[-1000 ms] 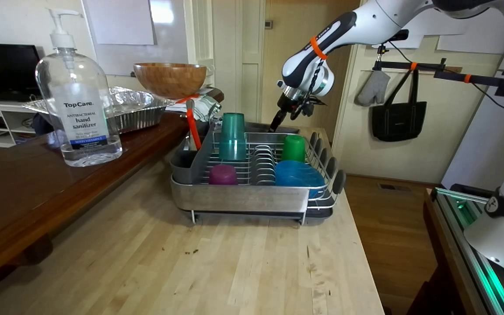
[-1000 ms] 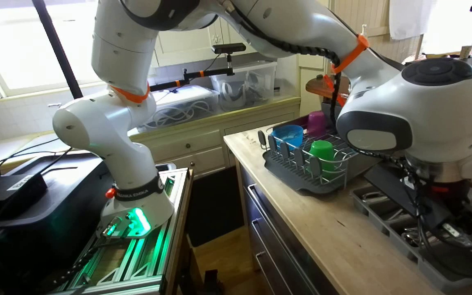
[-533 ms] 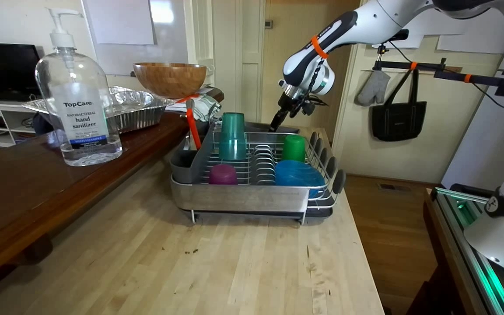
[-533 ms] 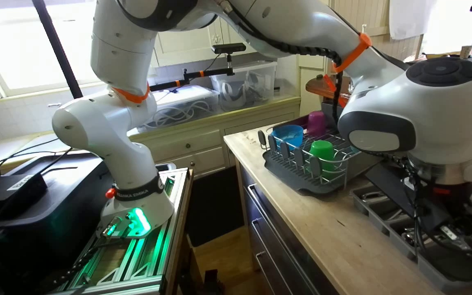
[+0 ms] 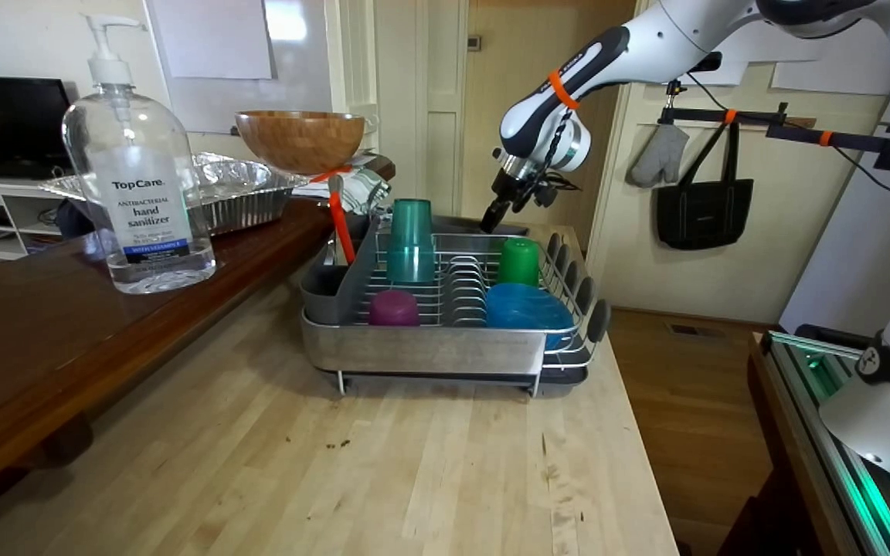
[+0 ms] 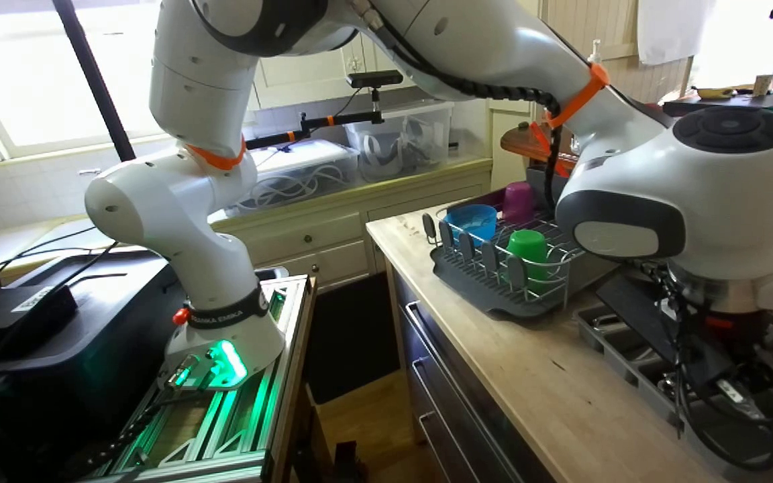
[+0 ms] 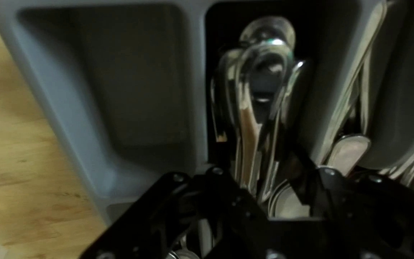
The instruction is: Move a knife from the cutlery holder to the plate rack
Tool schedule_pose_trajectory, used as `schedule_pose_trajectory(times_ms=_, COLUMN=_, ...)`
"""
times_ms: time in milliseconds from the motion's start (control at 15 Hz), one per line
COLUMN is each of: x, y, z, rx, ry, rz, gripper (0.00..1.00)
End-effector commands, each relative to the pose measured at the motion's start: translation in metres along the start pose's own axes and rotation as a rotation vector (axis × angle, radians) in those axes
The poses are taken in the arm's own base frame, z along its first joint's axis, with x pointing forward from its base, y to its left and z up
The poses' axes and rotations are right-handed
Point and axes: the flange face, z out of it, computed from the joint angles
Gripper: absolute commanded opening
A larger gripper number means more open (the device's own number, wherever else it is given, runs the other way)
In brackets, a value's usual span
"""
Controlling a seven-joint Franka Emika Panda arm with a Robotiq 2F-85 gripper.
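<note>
Near right, above divided tray (image 7: 196,90): gripper (image 7: 266,172), jaws apart, no grip seen. Spoon-like pieces (image 7: 247,122) bunched inside; can't pick out knife. Suggest: confirm knife first, square jaws across it, lift straight up. Farther, plate rack (image 6: 480,292) holds green cup (image 6: 527,258), blue bowl (image 6: 472,225), purple cup (image 6: 519,202); cutlery holder (image 5: 325,309) at far end, orange utensil (image 5: 341,224) inside.

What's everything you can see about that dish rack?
The dish rack looks made of silver metal, part wire, part solid band, with upright slots in the middle and grey paddles along one side. A dark grey caddy sits at the opposite side, and a grey base tray lies beneath. It stands level on the wooden counter. Coloured cups and a blue bowl rest in it.
</note>
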Motion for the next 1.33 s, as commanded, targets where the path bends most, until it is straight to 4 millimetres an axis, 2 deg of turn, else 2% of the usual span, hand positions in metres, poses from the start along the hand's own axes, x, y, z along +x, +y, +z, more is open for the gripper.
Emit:
schedule_pose_trajectory(times_ms=0, x=0.003, y=-0.003, z=0.013, rx=0.029, ry=-0.056, rz=0.010, gripper=0.16)
schedule_pose_trajectory(times_ms=133, x=0.006, y=0.003, z=0.006, rx=0.022, ry=-0.060, rz=0.034, gripper=0.04)
schedule_pose_trajectory(times_ms=267, x=0.006, y=0.006, z=0.003, rx=0.018, ry=-0.089, rz=0.059, gripper=0.05)
schedule_pose_trajectory(times_ms=333, x=0.004, y=0.011, z=-0.005, rx=0.004, ry=-0.098, rz=0.073, gripper=0.02)
schedule_pose_trajectory(times_ms=400, x=0.002, y=0.015, z=-0.011, rx=-0.005, ry=-0.100, rz=0.083, gripper=0.05)
schedule_pose_trajectory(times_ms=600, x=-0.009, y=0.028, z=-0.037, rx=-0.043, ry=-0.074, rz=0.134, gripper=0.04)
schedule_pose_trajectory(times_ms=800, x=-0.015, y=0.032, z=-0.060, rx=-0.041, ry=-0.018, rz=0.155, gripper=0.04)
schedule_pose_trajectory(times_ms=1267, x=-0.008, y=0.036, z=-0.107, rx=-0.002, ry=0.139, rz=0.258, gripper=0.04)
